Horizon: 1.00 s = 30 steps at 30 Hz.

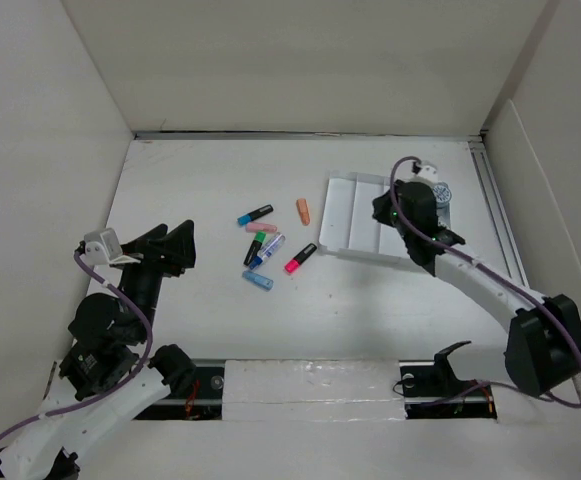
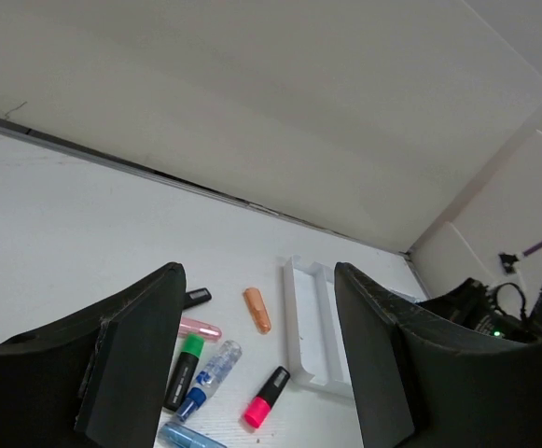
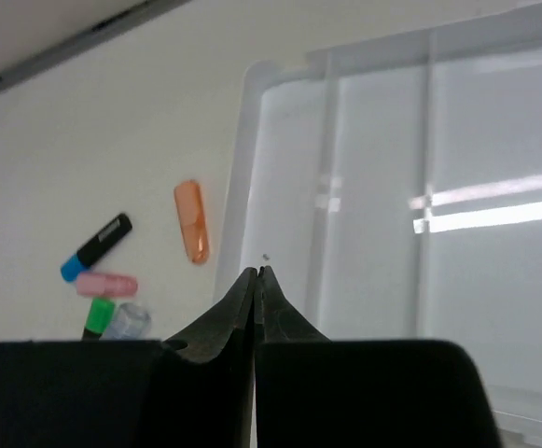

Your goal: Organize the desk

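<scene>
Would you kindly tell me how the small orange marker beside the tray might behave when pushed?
The orange marker looks short and rounded, so a sideways nudge would probably roll it. It appears stiff and likely light. It lies apart from the other pens, so it should move alone.

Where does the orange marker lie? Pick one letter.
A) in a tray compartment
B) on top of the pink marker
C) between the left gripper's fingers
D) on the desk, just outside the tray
D: the orange marker lies on the bare desk beside the tray, outside its rim.
</scene>
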Available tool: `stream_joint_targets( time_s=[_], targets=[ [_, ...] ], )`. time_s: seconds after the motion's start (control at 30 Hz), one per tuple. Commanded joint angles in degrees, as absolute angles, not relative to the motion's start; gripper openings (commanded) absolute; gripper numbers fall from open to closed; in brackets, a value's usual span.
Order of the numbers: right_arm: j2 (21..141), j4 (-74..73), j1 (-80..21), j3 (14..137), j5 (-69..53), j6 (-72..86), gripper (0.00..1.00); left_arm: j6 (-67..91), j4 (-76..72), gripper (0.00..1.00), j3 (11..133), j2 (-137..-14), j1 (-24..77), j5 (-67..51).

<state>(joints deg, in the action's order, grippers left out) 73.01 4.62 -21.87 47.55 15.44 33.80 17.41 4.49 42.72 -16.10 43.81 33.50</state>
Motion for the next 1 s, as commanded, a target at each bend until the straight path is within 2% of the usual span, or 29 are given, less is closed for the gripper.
stream_joint_targets(
  time_s=[0.0,0.17,0.27,0.3,0.37,0.4,0.5,0.57,0.77,0.87,0.9,0.97],
  targets=[
    [79.17,8.52,-31.51,51.31,12.14,29.98,0.02,16.79,2.63,0.6,42.45,-17.57,43.68,33.58],
    [91.02,5.63,-43.4,58.0,16.08,26.46,0.13,16.44,2.2,0.61,42.1,-18.72,43.68,34.98],
    [95.52,4.13,-46.84,61.87,14.77,24.61,0.29,16.26,2.37,0.61,42.45,-20.29,43.68,34.9],
    [96.15,4.04,-47.45,62.48,13.98,24.44,0.42,16.17,2.37,0.61,42.54,-20.56,43.68,34.98],
    [96.94,4.48,-48.25,63.54,12.22,25.05,0.55,16.08,2.37,0.61,42.71,-21.35,43.68,34.89],
    [97.55,6.22,-48.77,63.63,9.87,25.74,0.66,16.08,2.55,0.61,42.71,-21.53,43.68,34.89],
    [99.74,8.44,-49.3,64.33,6.95,26.28,0.8,16.0,2.55,0.61,42.8,-21.36,43.68,34.89],
    [101.24,7.65,-49.31,66.87,6.24,26.28,0.82,15.91,2.46,0.61,42.63,-21.09,43.68,35.42],
    [103.01,5.27,-48.78,70.05,12.91,27.15,0.83,16.08,2.64,0.61,42.54,-19.43,43.68,34.98],
    [104.58,3.88,-47.11,71.97,13.1,27.42,0.58,16.17,2.81,0.61,42.71,-18.99,43.68,34.63],
    [104.85,1.78,-46.5,72.94,11.96,27.51,0.41,16.17,2.81,0.61,42.71,-18.9,43.68,34.54],
    [105.12,0.88,-47.19,73.65,11.86,27.42,0.24,16.08,2.55,0.61,42.45,-18.72,43.68,34.8]
  ],
)
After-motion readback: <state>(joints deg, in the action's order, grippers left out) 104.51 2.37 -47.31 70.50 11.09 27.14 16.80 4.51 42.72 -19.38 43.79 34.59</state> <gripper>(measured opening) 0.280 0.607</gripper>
